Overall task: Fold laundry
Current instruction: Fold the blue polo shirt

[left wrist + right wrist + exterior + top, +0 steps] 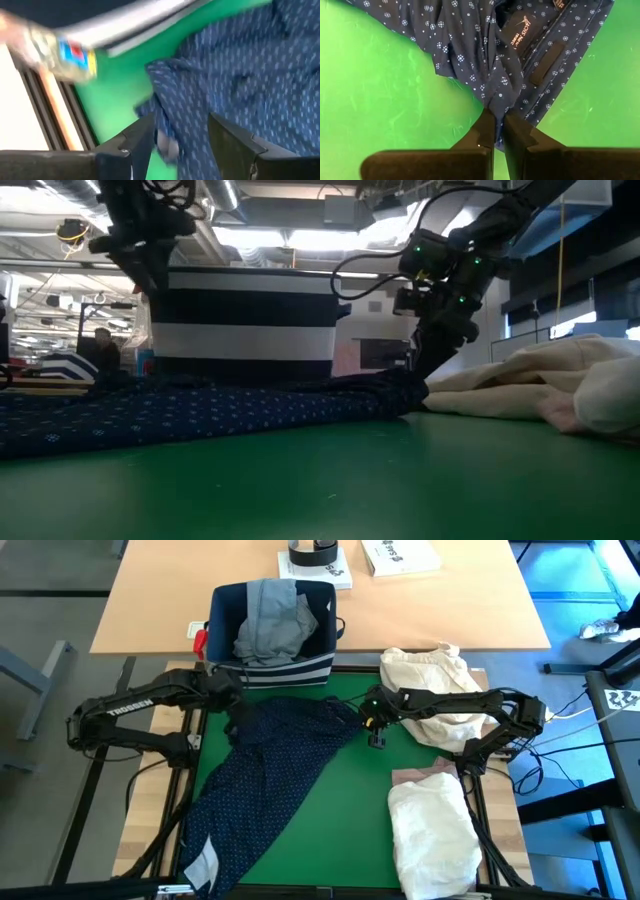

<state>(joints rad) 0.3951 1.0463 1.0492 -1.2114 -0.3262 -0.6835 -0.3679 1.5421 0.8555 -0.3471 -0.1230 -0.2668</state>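
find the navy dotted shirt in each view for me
High view: navy dotted shirt sprawls from centre to lower left of the green mat.
Low view: a low ridge across the left and middle.
Left wrist view: fills the right side.
Right wrist view: hangs from the top, pinched by the right gripper.
Shared landmark: the green mat.

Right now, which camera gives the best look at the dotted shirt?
The high view: it shows the whole dotted shirt spread across the green table. The low view shows only its flat edge. The left wrist view shows a blurred fold; the right wrist view shows its collar and label, pinched by the right gripper.
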